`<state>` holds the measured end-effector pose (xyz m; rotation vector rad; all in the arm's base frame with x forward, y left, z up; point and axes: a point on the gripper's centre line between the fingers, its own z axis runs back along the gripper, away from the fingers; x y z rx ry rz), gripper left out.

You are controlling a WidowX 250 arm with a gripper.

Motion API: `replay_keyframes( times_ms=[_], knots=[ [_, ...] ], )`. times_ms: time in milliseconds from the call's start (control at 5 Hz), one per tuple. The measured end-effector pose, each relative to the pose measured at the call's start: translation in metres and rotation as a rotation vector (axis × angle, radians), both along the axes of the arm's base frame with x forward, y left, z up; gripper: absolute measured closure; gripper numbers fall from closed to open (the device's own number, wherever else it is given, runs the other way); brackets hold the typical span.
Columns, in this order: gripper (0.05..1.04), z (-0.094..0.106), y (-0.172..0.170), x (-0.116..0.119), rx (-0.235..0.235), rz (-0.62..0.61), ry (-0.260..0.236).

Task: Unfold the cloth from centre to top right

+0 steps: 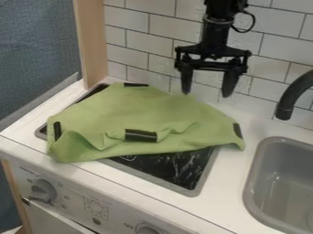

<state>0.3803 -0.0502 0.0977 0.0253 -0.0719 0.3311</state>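
The gripper hangs at the upper middle right of the camera view, above the back right part of the cloth, in front of the tiled wall. Its two fingers stand wide apart with nothing between them. A green cloth lies rumpled over the black stovetop, whose front right part is uncovered. Black strips mark the cloth at its back edge, left corner, right corner and near the front middle. Small folds run beside the middle strip, and the front left corner is bunched up.
At the right is a grey sink with a black faucet over its back. White counter runs between stove and sink. Behind stands a white tiled wall, with a wooden post at the left. Knobs line the stove front.
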Motion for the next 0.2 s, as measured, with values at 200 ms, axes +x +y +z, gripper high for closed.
replay_keyframes(
  times_ms=[200],
  knots=[
    [0.084,0.0000,0.0000,-0.0002,0.001,-0.008,0.002]
  ],
)
